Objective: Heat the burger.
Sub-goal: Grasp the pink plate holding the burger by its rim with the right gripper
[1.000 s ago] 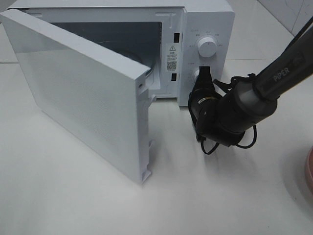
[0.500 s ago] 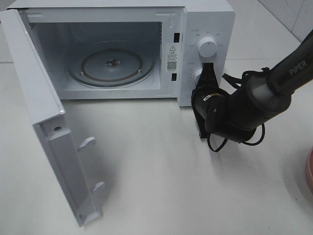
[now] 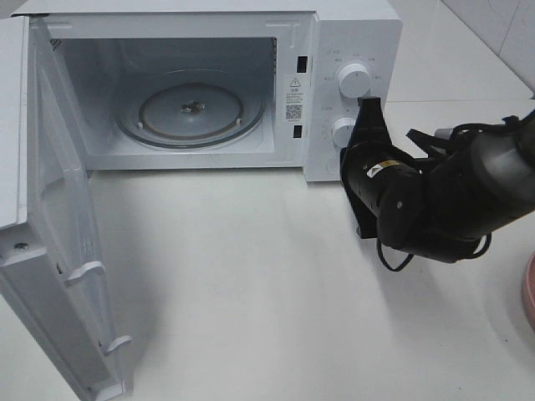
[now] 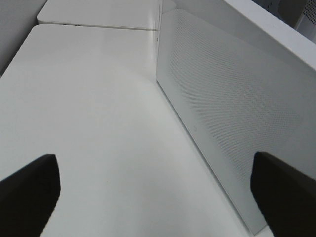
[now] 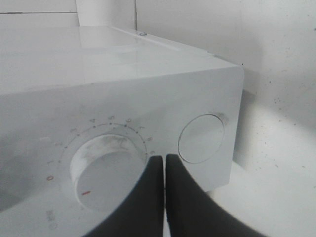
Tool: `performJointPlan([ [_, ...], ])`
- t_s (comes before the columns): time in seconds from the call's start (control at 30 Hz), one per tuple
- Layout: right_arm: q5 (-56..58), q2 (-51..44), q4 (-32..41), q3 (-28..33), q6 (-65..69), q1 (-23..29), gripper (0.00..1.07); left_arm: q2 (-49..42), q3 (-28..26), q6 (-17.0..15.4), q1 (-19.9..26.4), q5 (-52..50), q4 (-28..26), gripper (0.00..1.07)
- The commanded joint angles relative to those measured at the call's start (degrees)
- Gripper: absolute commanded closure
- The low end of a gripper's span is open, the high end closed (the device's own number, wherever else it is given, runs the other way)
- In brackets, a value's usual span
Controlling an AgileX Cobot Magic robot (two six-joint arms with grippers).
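Door has swung from part-open to fully open, now at 8 o'clock in the high view. Right tool has drawn back off the lower knob.

Table: white, carries everything.
Microwave: 12 o'clock, cavity exposed.
Glass turntable: nothing on it.
Right tool: 3 o'clock, fingers pressed together, holding nothing.
Left tool: fingers wide apart, nothing between them, beside the door's outer face.
Pink plate rim: 4 o'clock, at frame edge.
Burger: not in view.

Judgement: light, soft, stacked, glossy bun. Pinch gently across the bun's sides, or the layers shear.
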Motion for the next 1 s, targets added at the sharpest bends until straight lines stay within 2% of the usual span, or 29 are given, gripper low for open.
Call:
performJointPlan([
  [0.03,1.9,-4.8,-0.6,3.7,-3.4,0.3,1.07,-1.1,0.1,0.0,0.1,-0.2,-0.3,0.09],
  [0.37,9.2,-14.8,-0.6,10.5,-14.5,0.3,1.07,-1.1,0.1,0.0,0.1,-0.2,-0.3,0.09],
  [0.6,23.7,-21.9,-0.3,11.5,-36.2,0.1,1.07,-1.1,0.1,0.0,0.1,-0.2,-0.3,0.09],
  [0.73,28.6,-23.8,-0.2,11.5,-43.5,-0.1,1.06,-1.1,0.1,0.0,0.1,-0.2,-0.3,0.09],
  [0.87,40.3,-25.6,-0.4,11.1,-53.1,-3.6,1.06,-1.1,0.1,0.0,0.1,-0.2,-0.3,0.09],
  [1.0,46.0,-26.3,-0.4,11.1,-58.0,-6.1,1.06,-1.1,0.1,0.0,0.1,-0.2,-0.3,0.09],
])
